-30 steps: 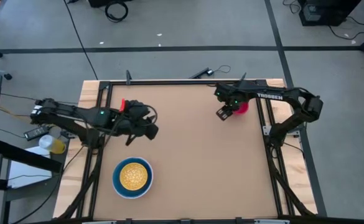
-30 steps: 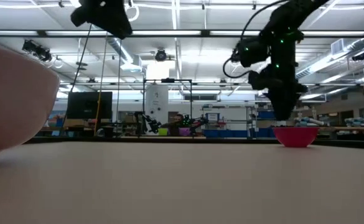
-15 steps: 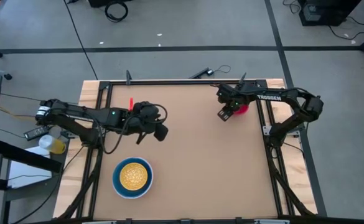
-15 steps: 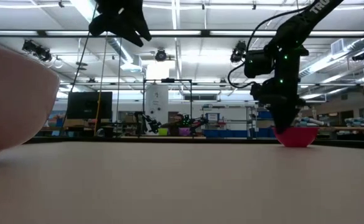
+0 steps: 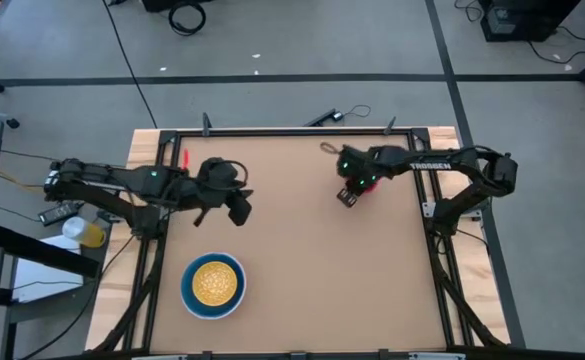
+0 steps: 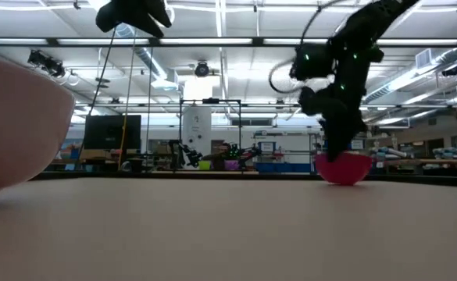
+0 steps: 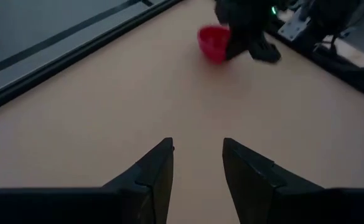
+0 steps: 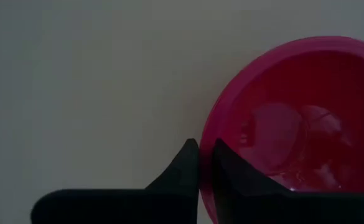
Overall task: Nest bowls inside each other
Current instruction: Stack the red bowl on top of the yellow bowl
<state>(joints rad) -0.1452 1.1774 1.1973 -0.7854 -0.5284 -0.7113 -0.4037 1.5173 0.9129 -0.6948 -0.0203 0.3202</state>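
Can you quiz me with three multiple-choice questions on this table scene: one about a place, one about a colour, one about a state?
1. Where is the speckled yellow bowl?
A. inside the blue bowl
B. under the right arm
C. on the floor

2. What colour is the bowl at the right tool?
A. green
B. magenta-red
C. black

3. How do the left tool's fingers stand?
A. apart, holding nothing
B. clamped on a bowl
C. out of view

Answers:
1 A: the yellow bowl sits in the blue bowl.
2 B: the magenta-red bowl, rim between the right tool fingers.
3 A: left tool shows bare table between its fingers.

Speckled bowl (image 5: 213,282) nested in larger bowl (image 5: 189,297), table's (image 5: 312,260) front-left.
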